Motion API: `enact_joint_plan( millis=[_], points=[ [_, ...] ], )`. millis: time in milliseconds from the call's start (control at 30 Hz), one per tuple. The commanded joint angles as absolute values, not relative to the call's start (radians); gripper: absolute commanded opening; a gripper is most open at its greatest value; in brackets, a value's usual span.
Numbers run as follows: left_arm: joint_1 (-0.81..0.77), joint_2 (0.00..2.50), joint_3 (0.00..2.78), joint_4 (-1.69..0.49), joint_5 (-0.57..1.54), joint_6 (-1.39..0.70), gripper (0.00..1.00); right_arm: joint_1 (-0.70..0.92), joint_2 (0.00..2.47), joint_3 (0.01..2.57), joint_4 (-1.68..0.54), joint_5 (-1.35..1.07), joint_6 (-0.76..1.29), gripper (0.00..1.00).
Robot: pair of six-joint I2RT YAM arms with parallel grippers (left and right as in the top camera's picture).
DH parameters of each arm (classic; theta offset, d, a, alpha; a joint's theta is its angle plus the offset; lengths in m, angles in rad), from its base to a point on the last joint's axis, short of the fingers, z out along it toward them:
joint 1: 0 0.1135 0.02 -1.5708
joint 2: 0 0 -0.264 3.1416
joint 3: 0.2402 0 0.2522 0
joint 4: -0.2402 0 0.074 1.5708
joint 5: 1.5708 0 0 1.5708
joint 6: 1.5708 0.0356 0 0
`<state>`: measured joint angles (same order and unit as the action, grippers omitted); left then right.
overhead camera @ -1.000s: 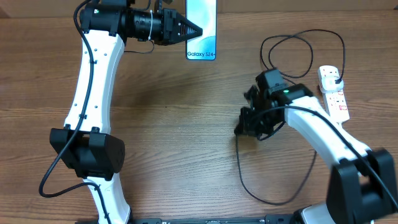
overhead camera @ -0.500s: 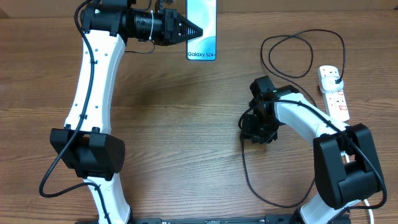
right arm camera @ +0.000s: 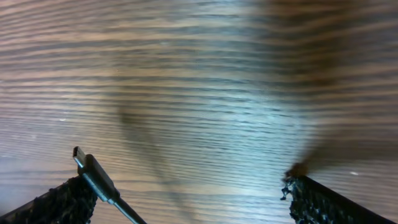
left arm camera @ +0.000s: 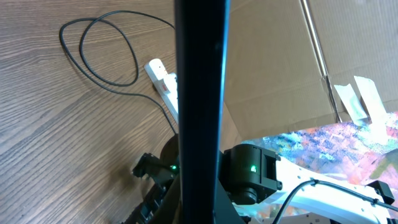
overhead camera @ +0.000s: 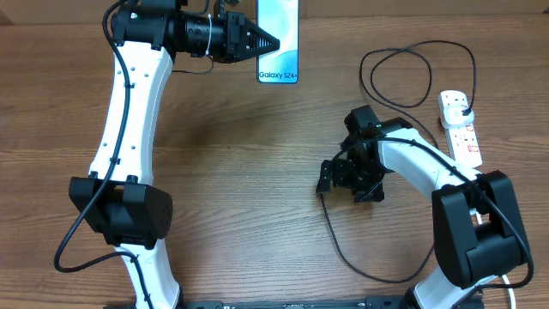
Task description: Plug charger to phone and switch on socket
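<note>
The phone (overhead camera: pixel 279 34) shows its light blue screen at the table's far edge, and my left gripper (overhead camera: pixel 262 41) is shut on its left side. In the left wrist view the phone (left arm camera: pixel 199 93) is a dark upright bar. The charger's thin black cable (overhead camera: pixel 332 232) runs from its plug in the socket (overhead camera: pixel 461 130) through a loop and ends under my right gripper (overhead camera: pixel 347 184). That gripper (right arm camera: pixel 183 190) is open wide just above the wood. The charger's connector tip (right arm camera: pixel 92 170) leans against the left finger (right arm camera: pixel 59 202).
The cable's big loop (overhead camera: pixel 399 73) lies between the phone and the socket. A thick white cord leaves the socket off the bottom edge. In the left wrist view, cardboard (left arm camera: pixel 273 62) and a colourful sheet (left arm camera: pixel 336 146) lie beyond the table.
My right gripper has opened from shut to wide and moved down towards the table. The connector tip now rests loose beside its left finger. The left arm and phone have not moved.
</note>
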<state>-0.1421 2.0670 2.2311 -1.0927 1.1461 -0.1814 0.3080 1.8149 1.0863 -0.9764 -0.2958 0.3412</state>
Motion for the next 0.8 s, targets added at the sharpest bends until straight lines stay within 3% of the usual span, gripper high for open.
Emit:
enact_joint_plan(
  millis=[0,467,633,767],
  points=[
    [-0.145,2.059,2.239,-1.09,1.171,-0.181,0.04,0.309,1.811,1.082,-0.981,-0.187,0.43,1.0],
    [-0.145,2.059,2.239,-1.103,1.172,-0.181,0.04,0.308,1.811,1.082,-0.973,-0.127,0.406,1.0],
    [-0.145,2.059,2.239,-1.103,1.172,-0.181,0.04,0.31,1.811,1.083,-0.974,-0.316,0.303,1.0],
    [-0.145,2.059,2.239,-1.103,1.172,-0.181,0.04,0.321,1.811,1.083,-0.971,-0.33,0.287,1.0]
  ],
)
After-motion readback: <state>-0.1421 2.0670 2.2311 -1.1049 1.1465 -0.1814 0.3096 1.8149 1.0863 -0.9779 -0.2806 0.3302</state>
